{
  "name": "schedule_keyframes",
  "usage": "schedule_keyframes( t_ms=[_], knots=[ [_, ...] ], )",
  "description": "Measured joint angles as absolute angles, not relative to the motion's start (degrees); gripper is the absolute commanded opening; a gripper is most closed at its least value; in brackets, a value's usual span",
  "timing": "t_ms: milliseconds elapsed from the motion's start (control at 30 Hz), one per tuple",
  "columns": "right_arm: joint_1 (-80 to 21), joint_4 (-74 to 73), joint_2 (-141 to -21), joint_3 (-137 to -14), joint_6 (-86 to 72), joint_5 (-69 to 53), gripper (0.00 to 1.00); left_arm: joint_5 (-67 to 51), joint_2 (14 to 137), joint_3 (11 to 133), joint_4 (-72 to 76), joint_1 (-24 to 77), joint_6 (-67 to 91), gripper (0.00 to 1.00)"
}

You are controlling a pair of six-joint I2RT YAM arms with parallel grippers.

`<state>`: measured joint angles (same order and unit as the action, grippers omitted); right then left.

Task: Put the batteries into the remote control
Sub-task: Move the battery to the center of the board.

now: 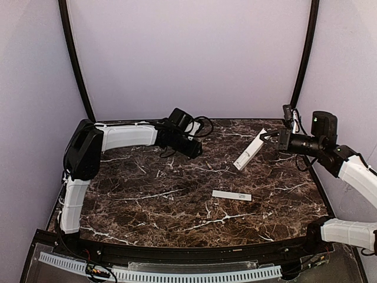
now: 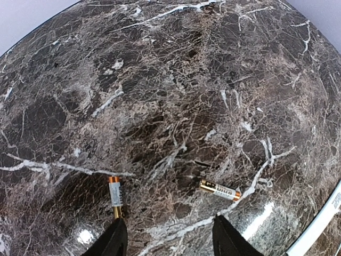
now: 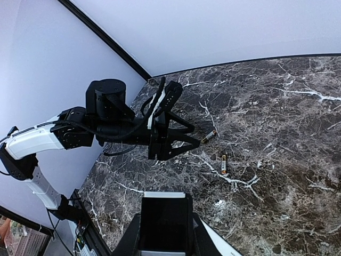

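Right end effector (image 1: 268,135) clamps remote control (image 1: 250,150), seemingly tilted down-left; left end effector (image 2: 168,241) apart above batteries (image 2: 115,193).

Bottom edges cut off the left end effector (image 2: 169,220) and the remote control (image 3: 165,218).

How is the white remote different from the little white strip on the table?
The remote control is gripped in the right hand, tilted; the cover strip lies flat on the table, untouched. The remote control looks thicker and longer than the cover strip. Both are white and slim.
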<state>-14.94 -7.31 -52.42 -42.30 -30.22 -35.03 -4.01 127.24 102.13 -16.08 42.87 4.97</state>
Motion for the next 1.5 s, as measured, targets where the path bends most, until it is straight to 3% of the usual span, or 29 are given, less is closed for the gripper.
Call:
schedule_keyframes(
  t_ms=[433, 1067, 1267, 1500],
  knots=[
    [-14.92, -7.29, -52.60, -42.24, -29.67, -36.12, 0.00, -1.30, 133.95, 108.88, -19.00, 41.25, 4.78, 0.46],
    [-14.92, -6.85, -53.91, -41.98, -29.39, -36.47, 0.00, -1.48, 137.73, 115.22, -22.00, 40.66, 5.34, 0.45],
    [-14.92, -6.85, -54.22, -41.98, -29.36, -36.51, 0.00, -1.04, 140.16, 118.08, -24.47, 40.25, 5.41, 0.41],
    [-14.92, -6.85, -54.46, -41.95, -29.19, -36.77, 0.00, 0.43, 143.15, 120.73, -27.53, 39.81, 5.65, 0.29]
  ],
)
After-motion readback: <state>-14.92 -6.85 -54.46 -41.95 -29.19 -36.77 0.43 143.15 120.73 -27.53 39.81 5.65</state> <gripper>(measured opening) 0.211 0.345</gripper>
